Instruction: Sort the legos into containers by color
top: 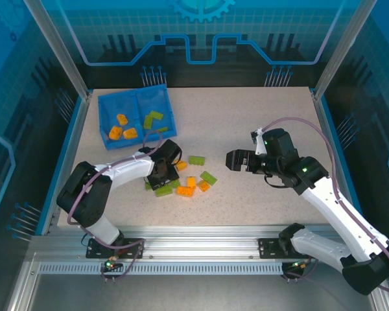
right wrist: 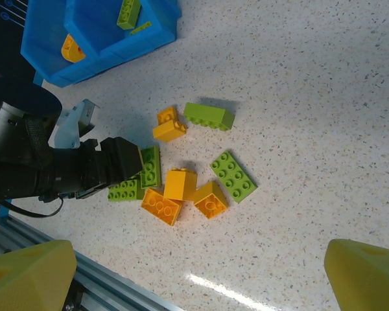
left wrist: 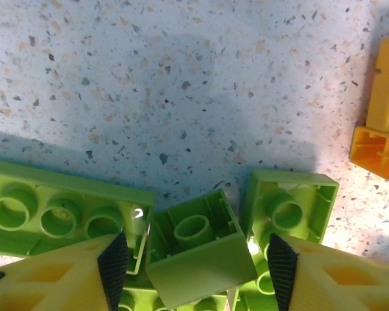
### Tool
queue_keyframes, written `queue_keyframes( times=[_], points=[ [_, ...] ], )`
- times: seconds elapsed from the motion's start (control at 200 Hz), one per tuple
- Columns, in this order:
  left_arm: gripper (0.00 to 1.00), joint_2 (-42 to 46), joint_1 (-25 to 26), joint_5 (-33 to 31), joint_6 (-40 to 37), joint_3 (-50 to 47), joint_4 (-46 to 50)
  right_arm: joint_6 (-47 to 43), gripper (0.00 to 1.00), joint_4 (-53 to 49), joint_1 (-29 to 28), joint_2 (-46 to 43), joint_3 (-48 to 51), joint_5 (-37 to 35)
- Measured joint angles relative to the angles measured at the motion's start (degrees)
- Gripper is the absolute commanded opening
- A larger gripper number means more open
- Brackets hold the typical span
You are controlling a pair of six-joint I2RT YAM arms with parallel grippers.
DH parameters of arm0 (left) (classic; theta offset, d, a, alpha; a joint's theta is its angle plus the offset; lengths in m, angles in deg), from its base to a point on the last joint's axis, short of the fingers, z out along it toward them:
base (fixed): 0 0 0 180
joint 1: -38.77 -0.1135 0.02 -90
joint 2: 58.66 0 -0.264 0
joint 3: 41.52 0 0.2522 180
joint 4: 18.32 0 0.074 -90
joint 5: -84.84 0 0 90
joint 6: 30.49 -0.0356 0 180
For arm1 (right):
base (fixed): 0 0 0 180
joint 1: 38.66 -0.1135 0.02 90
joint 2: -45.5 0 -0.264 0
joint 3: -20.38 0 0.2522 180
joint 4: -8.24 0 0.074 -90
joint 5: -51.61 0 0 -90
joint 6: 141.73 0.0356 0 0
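**Left end effector open over a green lego; the sort is part done**

Left end effector (left wrist: pixel 198 269): low over the tabletop (left wrist: pixel 181 84), jaws apart, nothing gripped. The dark pads (left wrist: pixel 113 265) stand on either side of a small green brick (left wrist: pixel 194 249), which lies hollow side up. I judge this straddle to be the set-up for a pinch across the brick. I cannot tell if either pad touches it.

The spot is crowded. A long green brick (left wrist: pixel 58 214) lies just beside the target on one flank and another green brick (left wrist: pixel 288 204) just beside it on the other. When the jaws come together they may catch a neighbour. Two orange bricks (left wrist: pixel 382 129) sit apart at the frame edge.

Further out, seen from the right wrist, the loose legos (right wrist: pixel 179 184) spread across the tabletop as mixed orange and green. Some touch each other and some lie apart.

Right end effector (top: pixel 236 160): held above the tabletop beside the pile, jaws wide open and empty. I judge it is parked there to leave the left arm room.

Farthest is the blue tray (top: pixel 104 120), well apart from the pile. Its left compartment (top: pixel 113 110) holds orange bricks and its right compartment (top: pixel 162 103) holds green ones. The colours are thus already assigned, so the brick under my left end effector belongs in the right compartment.
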Motion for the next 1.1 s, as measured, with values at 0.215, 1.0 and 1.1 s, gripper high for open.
queue_keyframes(
  times=[0.215, 1.0, 1.1],
  points=[
    [0.44, -0.5, 0.0, -1.2, -0.4, -0.1, 0.6, 0.0, 1.0, 0.0, 0.0, 0.0, 0.1, 0.0],
    [0.26, 3.7, -3.7, -13.8, -14.4, 23.4, 7.5, -4.0, 1.0, 3.3, -10.5, 5.9, 0.4, 1.1],
    [0.24, -2.3, -8.0, -15.8, -17.8, 31.9, 7.0, -3.6, 1.0, 3.1, -10.5, 4.5, 0.4, -0.4]
  ],
)
